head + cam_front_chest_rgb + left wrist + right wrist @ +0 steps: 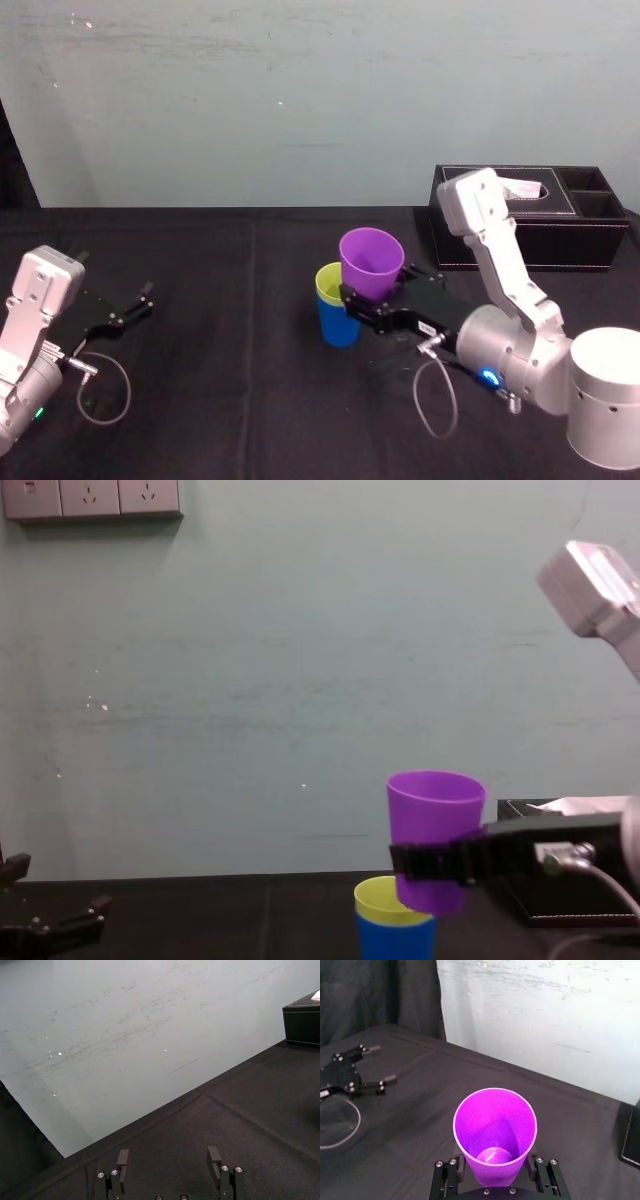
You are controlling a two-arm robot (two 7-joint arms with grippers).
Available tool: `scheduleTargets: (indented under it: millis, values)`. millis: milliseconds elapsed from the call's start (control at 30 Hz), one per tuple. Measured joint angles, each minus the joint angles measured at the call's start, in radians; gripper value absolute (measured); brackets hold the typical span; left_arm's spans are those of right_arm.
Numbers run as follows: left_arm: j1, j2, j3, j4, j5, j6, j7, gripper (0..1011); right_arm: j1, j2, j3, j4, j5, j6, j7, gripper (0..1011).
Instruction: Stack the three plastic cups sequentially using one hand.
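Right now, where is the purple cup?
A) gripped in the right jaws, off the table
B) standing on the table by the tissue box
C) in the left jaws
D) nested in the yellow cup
A: the right gripper has its jaws clamped on the purple cup, raised beside the yellow cup nested in the blue cup; the left gripper sits open, far left.

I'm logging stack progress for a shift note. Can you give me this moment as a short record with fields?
Stack so far: yellow-green cup nested in blue cup, standing on the black table
Purple cup: lifted, mouth up, just above the stack's right side, not nested yet
Right end effector: shut on purple cup
Left end effector: open, empty, parked at the table's left
Other: black tissue box at far right
Remaining: seat the purple cup in the stack
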Motion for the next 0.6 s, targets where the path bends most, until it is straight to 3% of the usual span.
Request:
scheduleTargets:
  millis: [233,600]
  values:
    - [0.000,0.000,0.000,0.000,0.000,0.000,0.000,1000,0.052,-0.030,-0.012,0.058,0.004,-0.004,-0.012,698]
    - [0.000,0.000,0.000,0.000,0.000,0.000,0.000,1000,0.102,-0.055,-0.030,0.147,0.009,-0.062,-0.015,698]
